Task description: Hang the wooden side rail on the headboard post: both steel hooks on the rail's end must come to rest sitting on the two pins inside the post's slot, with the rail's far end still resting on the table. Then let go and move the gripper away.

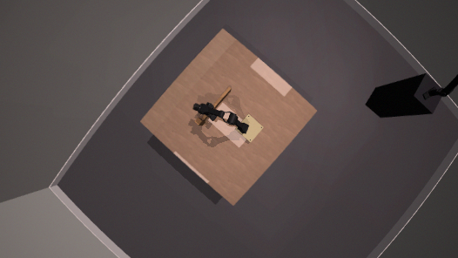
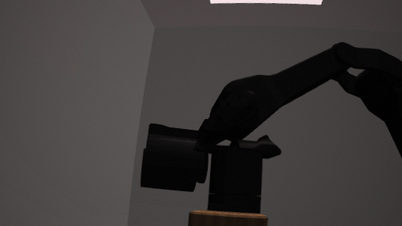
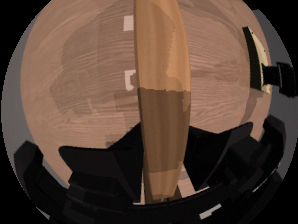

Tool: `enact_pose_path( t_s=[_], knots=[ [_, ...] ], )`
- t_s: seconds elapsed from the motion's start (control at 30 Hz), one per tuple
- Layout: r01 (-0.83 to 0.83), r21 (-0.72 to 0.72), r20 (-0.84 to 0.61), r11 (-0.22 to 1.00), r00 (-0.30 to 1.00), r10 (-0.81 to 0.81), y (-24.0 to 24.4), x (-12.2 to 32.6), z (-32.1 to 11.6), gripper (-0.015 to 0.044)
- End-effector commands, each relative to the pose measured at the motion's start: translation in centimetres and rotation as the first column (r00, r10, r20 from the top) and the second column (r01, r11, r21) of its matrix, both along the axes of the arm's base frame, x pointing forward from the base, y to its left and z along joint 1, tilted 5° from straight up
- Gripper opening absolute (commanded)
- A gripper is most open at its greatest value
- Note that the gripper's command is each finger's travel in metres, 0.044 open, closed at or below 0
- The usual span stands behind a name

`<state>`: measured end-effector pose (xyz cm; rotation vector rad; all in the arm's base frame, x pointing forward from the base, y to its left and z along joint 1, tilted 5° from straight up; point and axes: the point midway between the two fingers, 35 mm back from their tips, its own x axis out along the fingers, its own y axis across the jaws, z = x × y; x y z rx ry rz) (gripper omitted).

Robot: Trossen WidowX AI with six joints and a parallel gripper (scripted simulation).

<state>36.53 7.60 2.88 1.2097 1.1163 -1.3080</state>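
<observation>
The wooden side rail (image 1: pixel 224 96) (image 3: pixel 162 55) runs lengthwise down the wrist view and passes under the gripper in the top view. My gripper (image 1: pixel 210 112) (image 2: pixel 235 204) (image 3: pixel 156 124) is shut on the rail, with one black finger on each side of it near its lower end in the wrist view. A small brown wooden piece (image 1: pixel 198 122), probably the headboard post, shows at the arm's lower left in the top view. A wooden top (image 2: pixel 228 219) lies below the fingers in the exterior view; I cannot tell whether it is post or rail. Hooks, pins and slot cannot be made out.
The arm stands on a pale yellow base plate (image 1: pixel 256 127) (image 3: pixel 259 60) on the wooden table (image 1: pixel 235 174). Pale light patches and the arm's shadow lie on the table top. A large black block (image 1: pixel 398 97) stands off to the right, away from the table.
</observation>
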Motion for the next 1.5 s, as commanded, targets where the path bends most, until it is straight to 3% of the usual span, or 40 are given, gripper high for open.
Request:
enact_pose_path(
  t_s=[0.0, 1.47],
  knots=[
    [0.002, 0.004, 0.002, 1.000, 1.000, -0.002, 0.07, 0.05, -0.10, 0.0000],
    [0.002, 0.004, 0.002, 1.000, 1.000, -0.002, 0.02, 0.05, -0.83, 0.0000]
  ],
)
